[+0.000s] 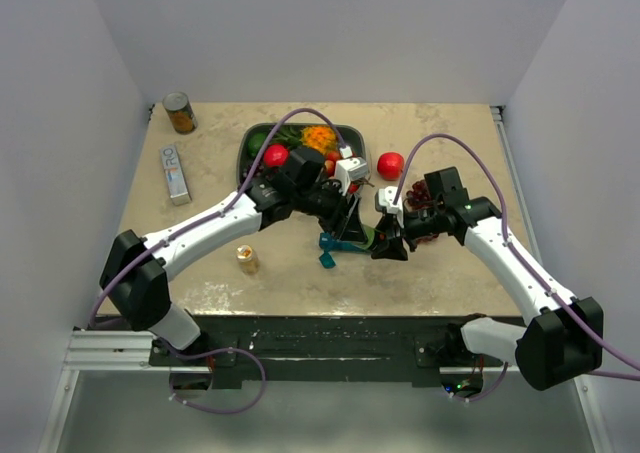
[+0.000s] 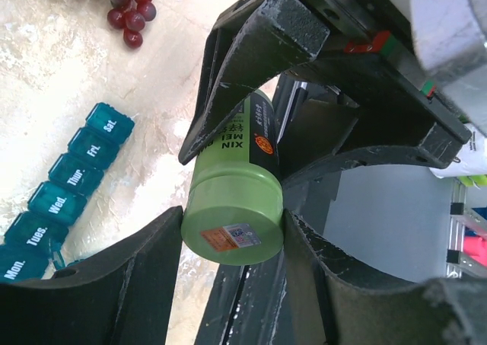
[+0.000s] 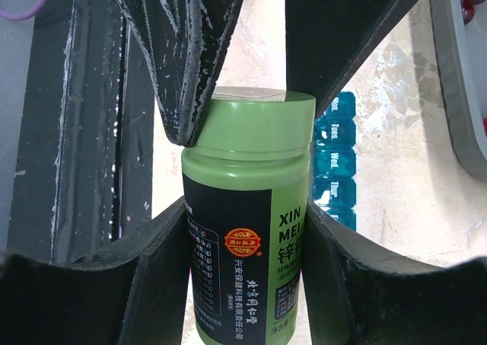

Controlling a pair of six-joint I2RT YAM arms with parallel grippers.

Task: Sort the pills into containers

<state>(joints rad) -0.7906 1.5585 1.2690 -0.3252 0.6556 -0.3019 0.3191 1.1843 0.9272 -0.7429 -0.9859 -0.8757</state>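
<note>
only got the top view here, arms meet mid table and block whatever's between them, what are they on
Observer: A green bottle with a dark printed label, held between both.
Operator: who has which end
Observer: The left end effector clamps the cap; the right end effector clamps the body.
Operator: cap off yet
Observer: No, the cap sits fully on the bottle, with no gap showing under it.
</note>
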